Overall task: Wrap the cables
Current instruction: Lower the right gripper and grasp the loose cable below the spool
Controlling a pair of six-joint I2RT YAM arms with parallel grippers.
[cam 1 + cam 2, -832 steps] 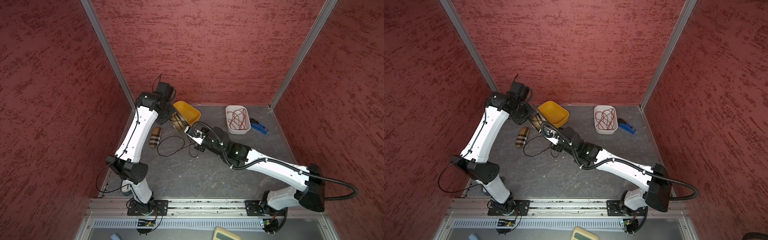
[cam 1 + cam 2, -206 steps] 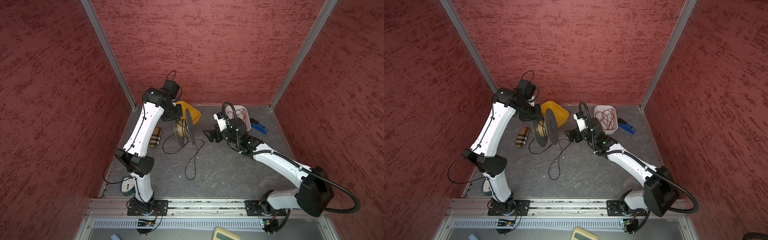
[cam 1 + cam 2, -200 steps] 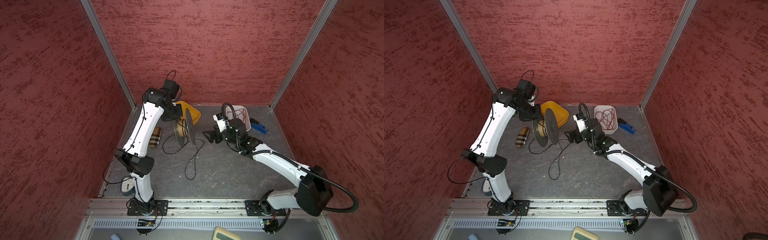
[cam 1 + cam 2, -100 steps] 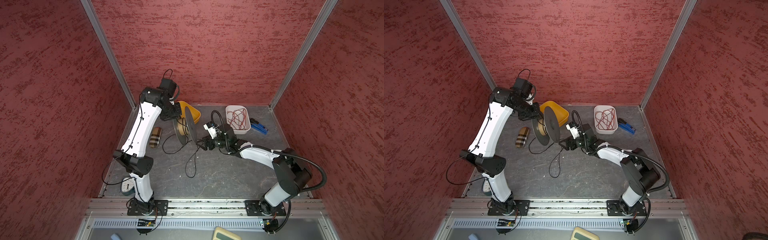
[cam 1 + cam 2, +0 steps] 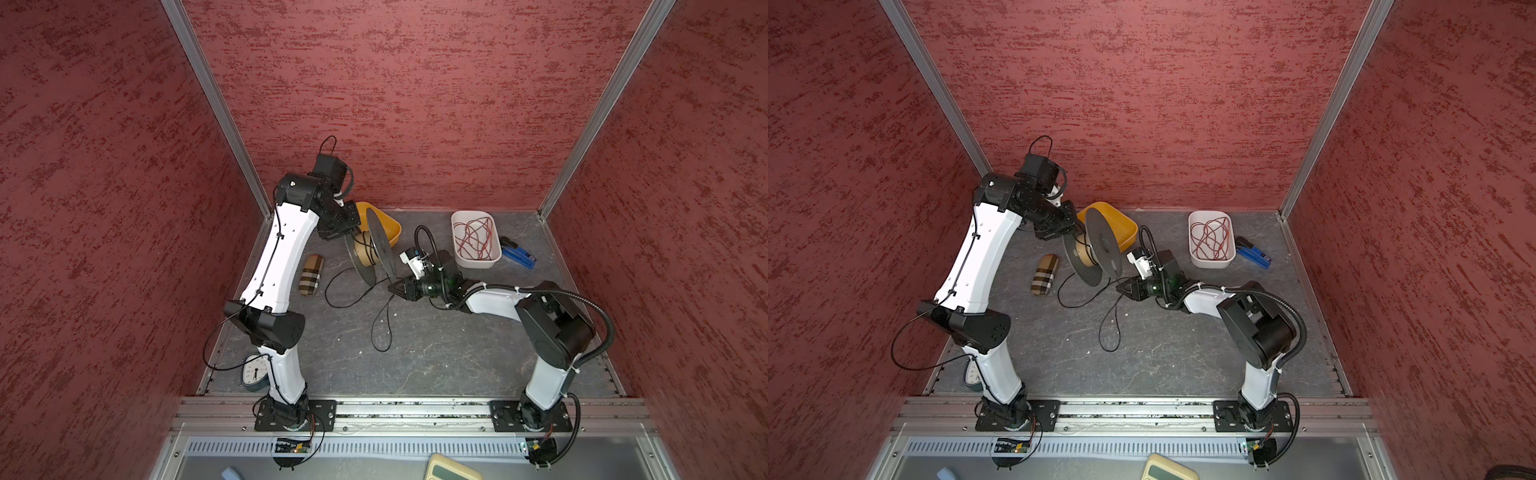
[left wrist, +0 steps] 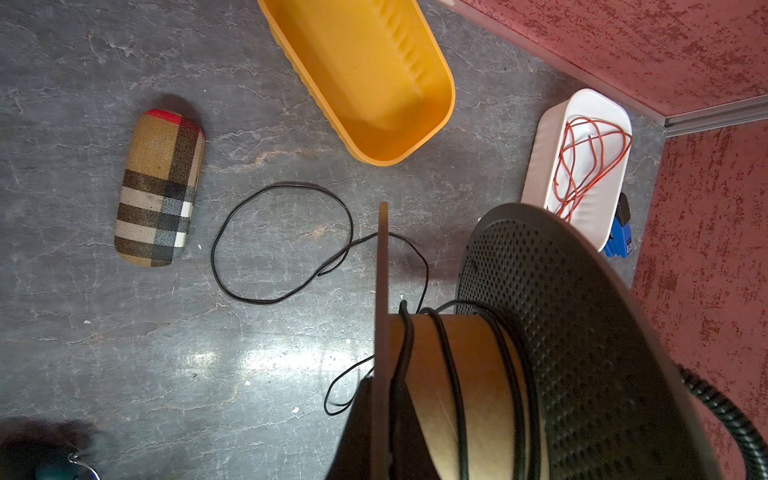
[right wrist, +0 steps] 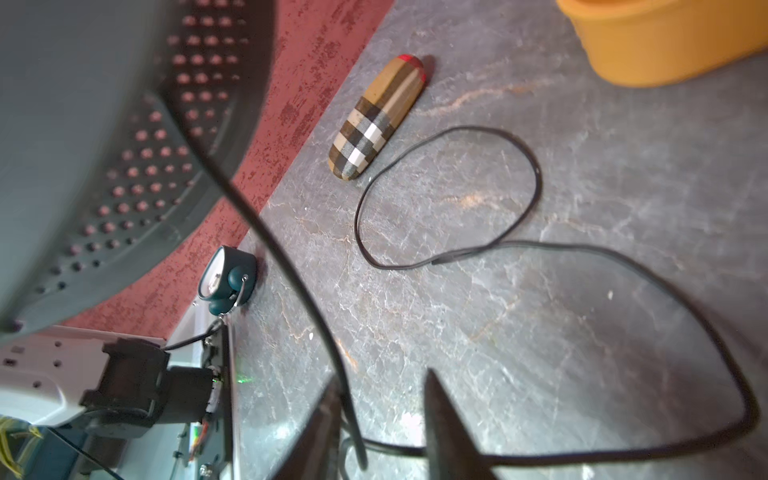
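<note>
Right hand apart astride cable, gap shown only in wrist view, left hand clamping spool

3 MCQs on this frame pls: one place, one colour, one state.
1. Where is the plaid case?
A) inside a tray
B) on the table, left of the spool in both top views
C) on top of the spool

2. What colour is the empty tray?
A) yellow
B) white
C) blue

3. The cable is:
A) fully wound
B) a few turns on the spool, the rest loose on the table
C) nowhere on the spool

Key:
1 B, the case lies flat on the table beside the spool.
2 A, the left wrist view shows the empty tray is yellow.
3 B, that view shows turns on the core and a loop on the table.
</note>
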